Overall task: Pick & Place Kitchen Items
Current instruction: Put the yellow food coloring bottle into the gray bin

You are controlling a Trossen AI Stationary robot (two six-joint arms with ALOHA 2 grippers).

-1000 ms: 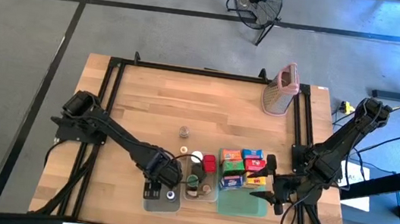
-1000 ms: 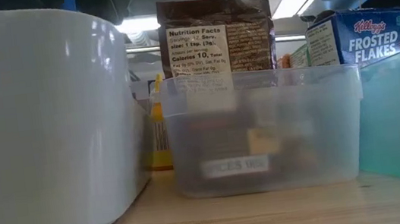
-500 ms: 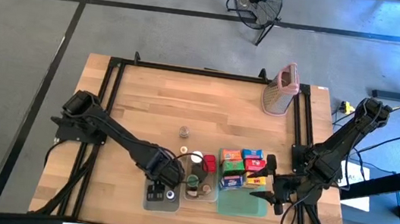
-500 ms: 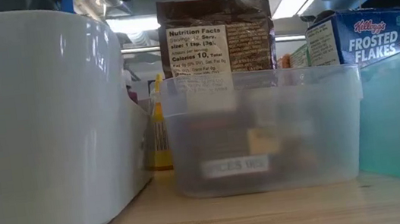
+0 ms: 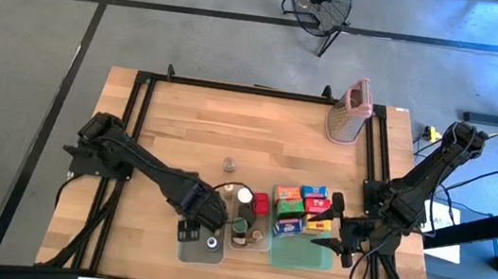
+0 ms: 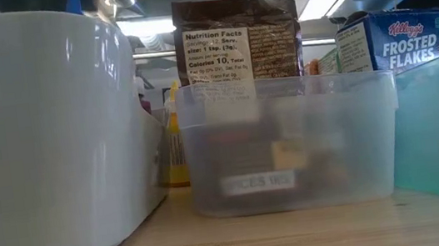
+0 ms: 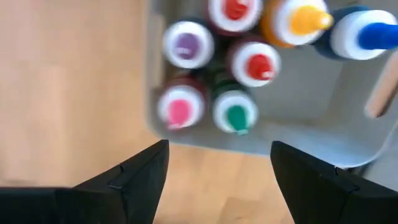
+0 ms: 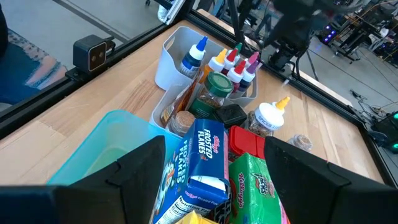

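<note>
The kitchen items are sorted near the table's front edge. Several small bottles (image 7: 236, 112) with coloured caps stand upright in a white bin (image 5: 201, 246). Jars and a brown pouch (image 6: 239, 41) stand in a clear tub (image 5: 249, 237). Small cartons (image 5: 302, 208), among them a blue Frosted Flakes box (image 8: 202, 158), stand on a green tray (image 5: 303, 254). My left gripper (image 7: 217, 144) hangs open above the bin's left edge (image 5: 188, 230), pointing down, with nothing between its fingers. My right gripper (image 8: 214, 142) waits open just right of the cartons (image 5: 332, 224).
A small jar (image 5: 229, 164) stands alone mid-table. A white bottle with a yellow tip (image 8: 268, 117) stands just beyond the tub. A metal grater with a pink top (image 5: 350, 109) is at the far right. Black frame rails run along the table's sides.
My left gripper has risen straight up out of the white bin and now hangs above its left edge. The bottles in the bin stand as before. My right arm has kept still.
</note>
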